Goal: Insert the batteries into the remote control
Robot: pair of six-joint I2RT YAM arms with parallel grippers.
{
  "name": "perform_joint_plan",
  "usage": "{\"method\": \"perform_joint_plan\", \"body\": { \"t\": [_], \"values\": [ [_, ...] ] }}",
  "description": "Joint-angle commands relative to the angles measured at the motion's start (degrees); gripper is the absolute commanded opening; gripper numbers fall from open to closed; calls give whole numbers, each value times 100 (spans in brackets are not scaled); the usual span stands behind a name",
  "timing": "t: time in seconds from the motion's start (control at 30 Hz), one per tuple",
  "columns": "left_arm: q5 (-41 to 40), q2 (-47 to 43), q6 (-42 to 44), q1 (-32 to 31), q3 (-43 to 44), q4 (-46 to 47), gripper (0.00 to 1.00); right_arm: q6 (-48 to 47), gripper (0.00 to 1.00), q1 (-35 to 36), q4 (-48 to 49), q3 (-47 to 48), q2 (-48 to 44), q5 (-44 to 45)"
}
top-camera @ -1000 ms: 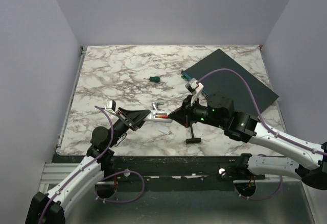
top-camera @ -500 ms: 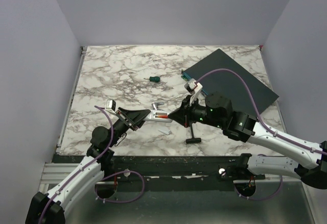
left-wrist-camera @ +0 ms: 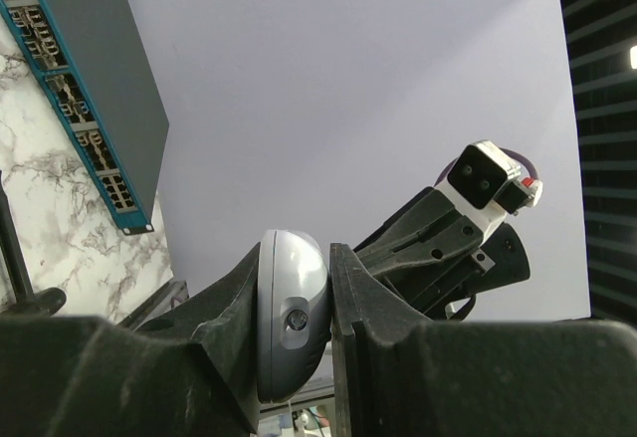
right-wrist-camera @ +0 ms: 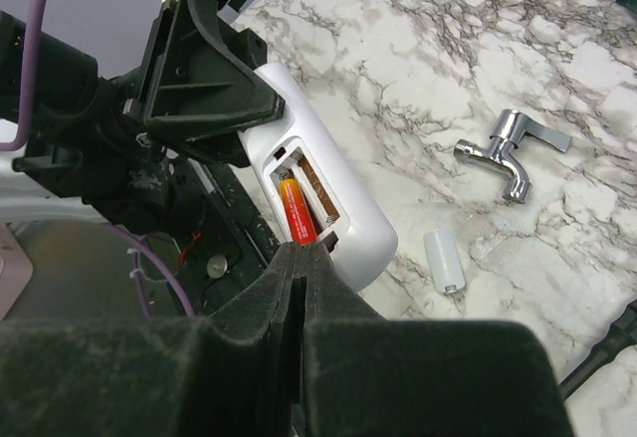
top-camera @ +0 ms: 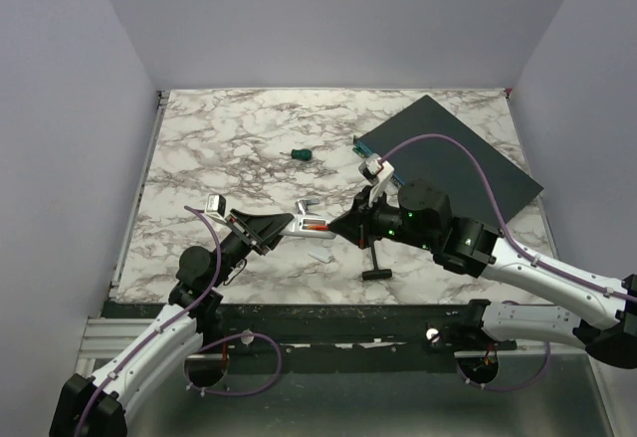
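The right gripper [right-wrist-camera: 302, 250], with fingers pressed together and holding nothing, is resting its tip at the end of the battery [right-wrist-camera: 296, 213] lying in the open compartment of the remote control [right-wrist-camera: 350, 220], which the left gripper [left-wrist-camera: 296, 263] is clamping above the marble table [right-wrist-camera: 448, 39].

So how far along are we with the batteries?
Done: cover off, lying on the table. In hand: left gripper holds the remote control; shut right gripper touches one battery seated in its bay. Left: the second slot looks empty, and the cover.
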Motion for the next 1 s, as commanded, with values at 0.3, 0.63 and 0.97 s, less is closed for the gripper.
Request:
{"method": "perform_joint_plan", "body": {
  "t": [0.3, 0.63, 0.97],
  "values": [
    [52, 31, -10, -10, 100, 278, 0, -73, 1, 2, -45, 8, 132, 90],
    [76, 105, -24, -10, 71, 417, 0, -88, 1, 2, -4, 63, 245, 22],
    [86, 149, -13, -14, 60, 467, 0, -104, 1, 1, 12, 136, 430, -238]
  ]
}}
